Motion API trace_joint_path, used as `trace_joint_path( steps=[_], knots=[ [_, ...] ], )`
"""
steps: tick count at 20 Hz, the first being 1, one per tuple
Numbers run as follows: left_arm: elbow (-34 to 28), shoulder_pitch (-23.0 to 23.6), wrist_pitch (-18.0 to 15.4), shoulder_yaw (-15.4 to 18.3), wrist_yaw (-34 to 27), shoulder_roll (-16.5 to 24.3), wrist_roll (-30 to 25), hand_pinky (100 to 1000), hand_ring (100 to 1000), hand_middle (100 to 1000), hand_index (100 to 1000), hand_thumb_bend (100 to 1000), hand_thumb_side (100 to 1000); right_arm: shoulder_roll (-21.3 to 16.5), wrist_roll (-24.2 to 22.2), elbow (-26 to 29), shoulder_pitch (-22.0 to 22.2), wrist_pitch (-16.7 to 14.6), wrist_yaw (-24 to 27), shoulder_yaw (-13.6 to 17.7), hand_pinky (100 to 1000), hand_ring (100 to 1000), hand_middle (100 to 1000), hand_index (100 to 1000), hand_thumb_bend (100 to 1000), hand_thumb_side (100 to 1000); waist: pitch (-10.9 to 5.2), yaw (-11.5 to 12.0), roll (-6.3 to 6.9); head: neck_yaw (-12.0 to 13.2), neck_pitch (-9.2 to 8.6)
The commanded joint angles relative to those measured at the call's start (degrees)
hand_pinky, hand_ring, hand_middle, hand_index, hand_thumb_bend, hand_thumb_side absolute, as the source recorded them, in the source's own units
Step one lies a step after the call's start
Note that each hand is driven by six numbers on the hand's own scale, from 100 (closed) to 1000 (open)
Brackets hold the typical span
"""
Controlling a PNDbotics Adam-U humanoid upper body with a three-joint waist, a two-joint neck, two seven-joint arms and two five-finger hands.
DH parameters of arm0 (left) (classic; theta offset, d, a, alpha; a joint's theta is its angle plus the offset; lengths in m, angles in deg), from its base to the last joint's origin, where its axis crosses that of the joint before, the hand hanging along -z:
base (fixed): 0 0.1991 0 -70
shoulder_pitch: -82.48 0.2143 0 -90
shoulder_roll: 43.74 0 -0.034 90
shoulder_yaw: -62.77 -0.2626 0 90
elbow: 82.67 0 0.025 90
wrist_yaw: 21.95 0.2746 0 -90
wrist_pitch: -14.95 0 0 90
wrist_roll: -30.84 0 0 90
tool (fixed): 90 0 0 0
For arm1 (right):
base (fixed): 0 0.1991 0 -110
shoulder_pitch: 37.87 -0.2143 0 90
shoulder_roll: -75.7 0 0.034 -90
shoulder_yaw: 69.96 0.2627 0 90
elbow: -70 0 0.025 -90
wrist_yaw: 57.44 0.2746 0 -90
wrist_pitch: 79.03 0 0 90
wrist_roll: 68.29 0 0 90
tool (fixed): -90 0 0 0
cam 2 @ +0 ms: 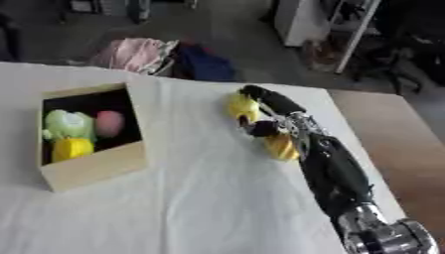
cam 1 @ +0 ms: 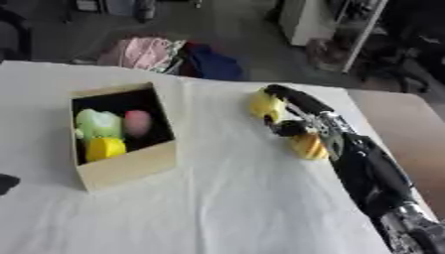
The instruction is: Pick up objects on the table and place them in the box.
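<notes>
An open cardboard box [cam 1: 130,166] stands on the left of the white table. Inside it lie a green object [cam 1: 97,124], a pink one [cam 1: 137,122] and a yellow one [cam 1: 104,148]. My right arm reaches in from the lower right. My right hand [cam 1: 300,106] is at a yellow object [cam 1: 263,105] right of the box, with the fingers along its far side and the thumb on its near side. A second, ridged yellow-orange object [cam 1: 308,146] lies against the hand's wrist side. At the left edge a dark bit of my left hand [cam 1: 5,183] shows.
The white cloth [cam 1: 226,198] covers the table, whose brown right part [cam 1: 408,129] is bare. Beyond the far edge, on the floor, lie pink and blue fabrics [cam 1: 165,54] and stands a white cabinet [cam 1: 304,20].
</notes>
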Motion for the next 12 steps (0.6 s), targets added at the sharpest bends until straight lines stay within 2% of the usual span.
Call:
trace_joint_path(
  steps=[1,5,8,12],
  knots=[
    [-1.2,-0.8,0.0,0.0,0.2,1.0,-0.2,754,698,566,726,100,614,-1.0,0.1,0.1,-0.9,0.3,-0.2,0.2,872,964,1000,1000,100,451,0.11,0.0,-0.03,-0.2,-0.82],
    [-1.2,-0.9,-0.1,-0.1,0.4,1.0,-0.4,754,698,566,726,100,613,-0.8,1.7,0.2,-0.9,1.1,-0.7,0.4,856,947,1000,1000,100,342,0.30,0.1,-0.15,-0.3,-0.95],
    [-1.2,-1.0,-0.1,-0.1,0.4,1.1,-0.4,754,698,566,727,100,612,-0.7,3.6,0.2,-0.8,1.7,-1.7,0.4,822,912,974,1000,100,209,0.40,0.2,-0.24,-0.3,-1.13],
    [-1.2,-1.0,-0.1,-0.1,0.4,1.0,-0.4,755,699,566,727,100,611,-0.6,5.4,0.0,-0.7,2.3,-3.3,0.3,770,851,912,973,100,212,0.55,0.3,-0.41,-0.3,-1.28]
  ],
)
